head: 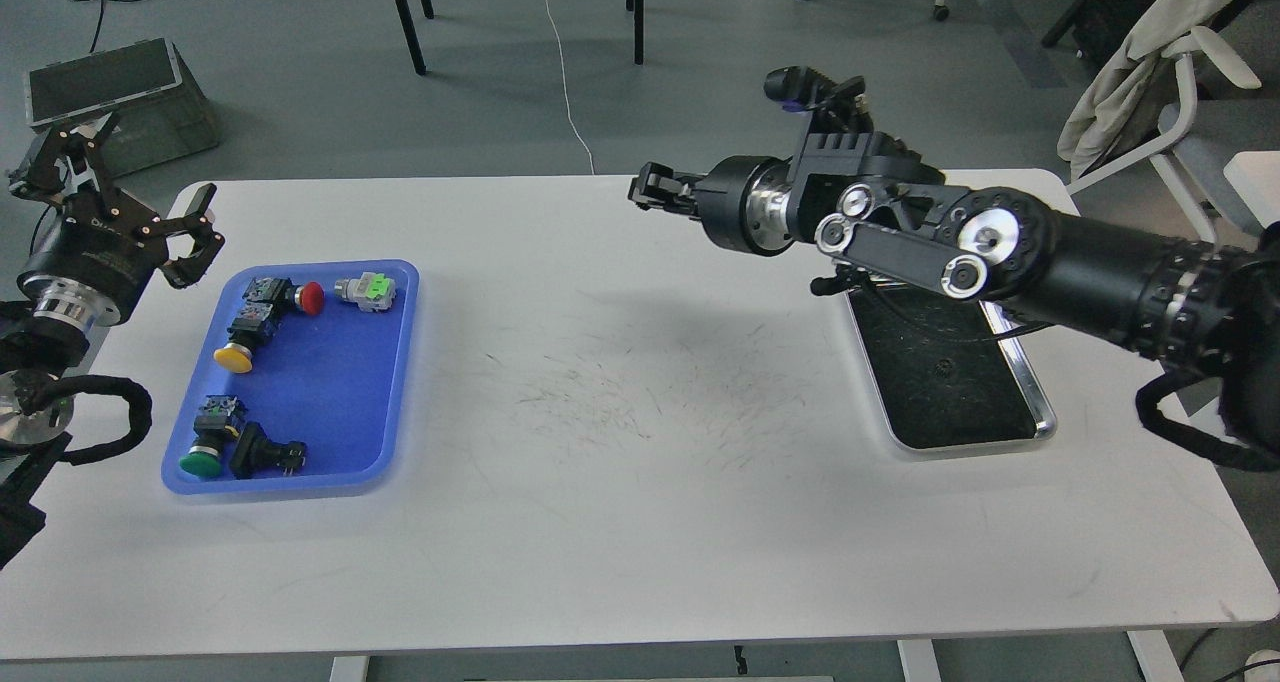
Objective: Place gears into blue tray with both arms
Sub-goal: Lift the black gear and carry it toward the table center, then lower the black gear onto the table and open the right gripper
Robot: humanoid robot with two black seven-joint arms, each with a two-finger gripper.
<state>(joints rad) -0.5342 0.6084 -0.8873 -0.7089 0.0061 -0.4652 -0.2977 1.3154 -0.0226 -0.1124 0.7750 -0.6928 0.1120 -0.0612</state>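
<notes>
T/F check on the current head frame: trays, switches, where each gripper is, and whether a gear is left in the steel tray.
1. The blue tray sits on the left side of the table. True.
2. The right gripper is down inside the steel tray. False: it is out over the table, left of the steel tray.
3. One small gear lies on the steel tray's dark bottom. False: no gear shows there.
4. The blue tray holds only gears. False: it holds push-button switches, including the red-capped switch and the yellow-capped switch; no gear shows there.
5. The left gripper is closed on a switch. False: it is open, beyond the blue tray's far left corner, holding nothing.
</notes>
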